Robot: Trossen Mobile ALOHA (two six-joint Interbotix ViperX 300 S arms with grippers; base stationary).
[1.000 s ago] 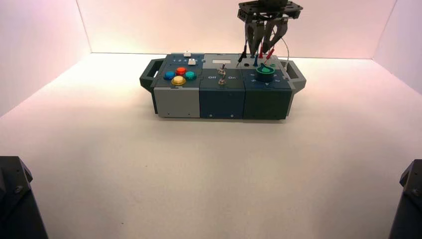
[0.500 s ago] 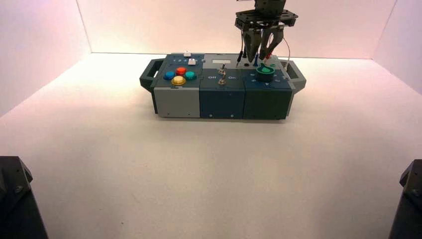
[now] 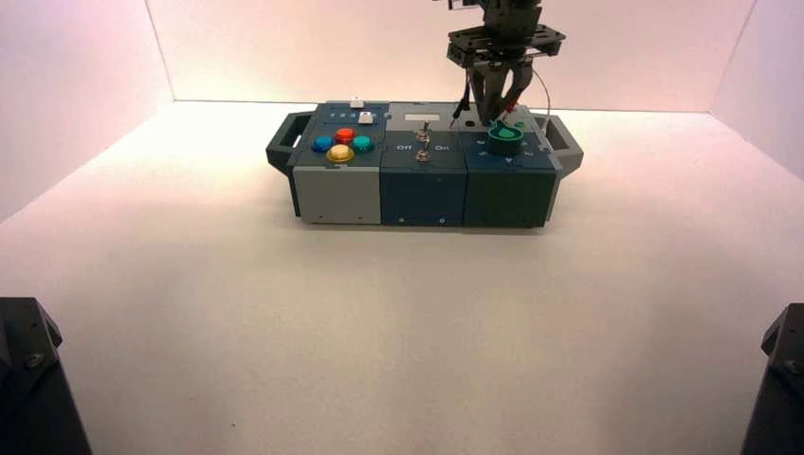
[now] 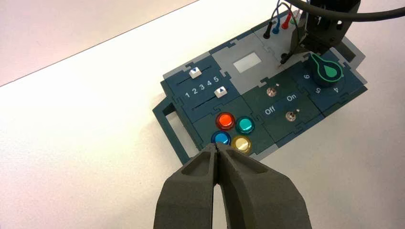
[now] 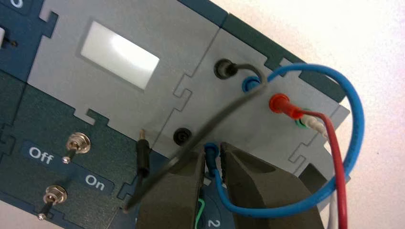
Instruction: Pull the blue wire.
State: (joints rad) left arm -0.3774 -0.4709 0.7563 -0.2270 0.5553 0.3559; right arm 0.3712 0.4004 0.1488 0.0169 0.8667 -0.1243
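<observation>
At the frame's upper right, the right gripper [image 3: 488,121] stands partly open around the blue wire's [image 5: 357,119] near plug, grip unclear, over the box [image 3: 423,171] on a pale tabletop [image 3: 379,332] backed by pinkish-white walls [image 3: 313,47].

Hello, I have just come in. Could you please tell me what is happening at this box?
The robot's right gripper is down at the box, its fingers around the near plug of the blue wire. That plug is in its socket, and the other blue plug is also in. So the wire is not yet pulled out. The left gripper waits, shut, over the table well away from the coloured buttons.
</observation>
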